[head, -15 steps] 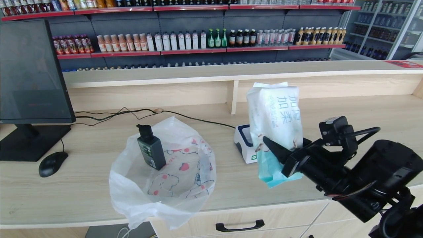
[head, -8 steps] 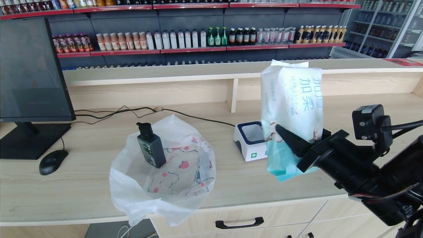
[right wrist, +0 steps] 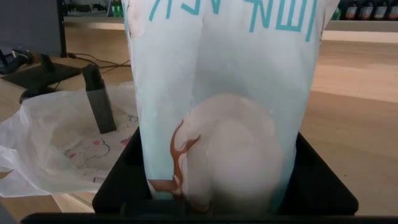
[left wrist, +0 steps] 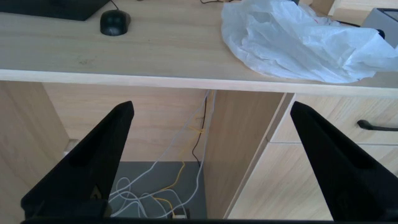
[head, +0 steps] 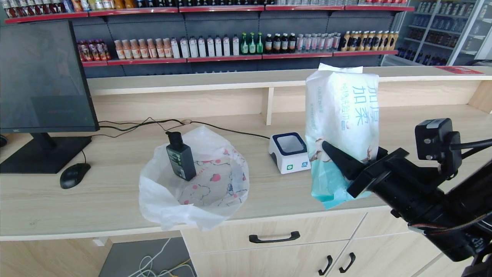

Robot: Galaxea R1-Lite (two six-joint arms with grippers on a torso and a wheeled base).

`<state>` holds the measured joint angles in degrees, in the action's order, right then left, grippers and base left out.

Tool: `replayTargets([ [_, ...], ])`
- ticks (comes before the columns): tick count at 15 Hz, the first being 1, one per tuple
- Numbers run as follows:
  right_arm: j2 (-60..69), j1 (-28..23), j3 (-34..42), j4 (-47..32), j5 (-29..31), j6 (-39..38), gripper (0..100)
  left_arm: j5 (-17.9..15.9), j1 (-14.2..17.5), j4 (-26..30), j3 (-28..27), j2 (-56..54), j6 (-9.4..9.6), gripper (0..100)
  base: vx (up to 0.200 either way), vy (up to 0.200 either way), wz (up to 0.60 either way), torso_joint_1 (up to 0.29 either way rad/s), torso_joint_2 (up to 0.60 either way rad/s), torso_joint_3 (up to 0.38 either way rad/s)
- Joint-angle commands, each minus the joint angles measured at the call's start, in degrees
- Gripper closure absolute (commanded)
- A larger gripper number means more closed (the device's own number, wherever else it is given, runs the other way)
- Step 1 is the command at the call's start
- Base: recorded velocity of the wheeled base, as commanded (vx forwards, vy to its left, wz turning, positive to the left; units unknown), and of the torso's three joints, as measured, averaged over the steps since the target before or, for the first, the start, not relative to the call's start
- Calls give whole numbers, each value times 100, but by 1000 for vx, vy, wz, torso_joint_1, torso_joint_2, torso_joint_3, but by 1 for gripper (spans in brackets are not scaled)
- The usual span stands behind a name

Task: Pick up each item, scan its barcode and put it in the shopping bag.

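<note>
We hold the tall white-and-teal soft plastic pack (head: 340, 111) upright in the right hand (head: 351, 156), which is clamped on its lower part. The pack hangs over the tabletop (head: 77, 200), just right of the small white scanner box (head: 289, 152), whose dark-rimmed window faces up.

We judge the step in hand to be the carry to the bag, since the pack is lifted but not over the window. The next move calls for carrying it left to the shopping bag and letting it go there.

It goes into the translucent white plastic shopping bag (head: 161, 192) with red prints. The bag lies open and holds one dark rectangular bottle (head: 180, 157) with a black pump cap, standing upright at its far side.

The left hand (left wrist: 211, 109) hangs open in front of the tabletop's near edge, gripping nothing.
</note>
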<state>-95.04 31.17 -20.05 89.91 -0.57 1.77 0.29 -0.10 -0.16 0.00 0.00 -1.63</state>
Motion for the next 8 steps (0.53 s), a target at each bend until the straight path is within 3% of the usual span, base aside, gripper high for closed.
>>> replayTargets([
  [1,-32,3,-16,9,-4,-1,100,6,1,-2,0,0,-4,0,0,0,600,2,2,7],
  [8,-208,12,-148,9,-4,8,100,6,1,-2,0,0,-4,0,0,0,600,2,6,-1],
])
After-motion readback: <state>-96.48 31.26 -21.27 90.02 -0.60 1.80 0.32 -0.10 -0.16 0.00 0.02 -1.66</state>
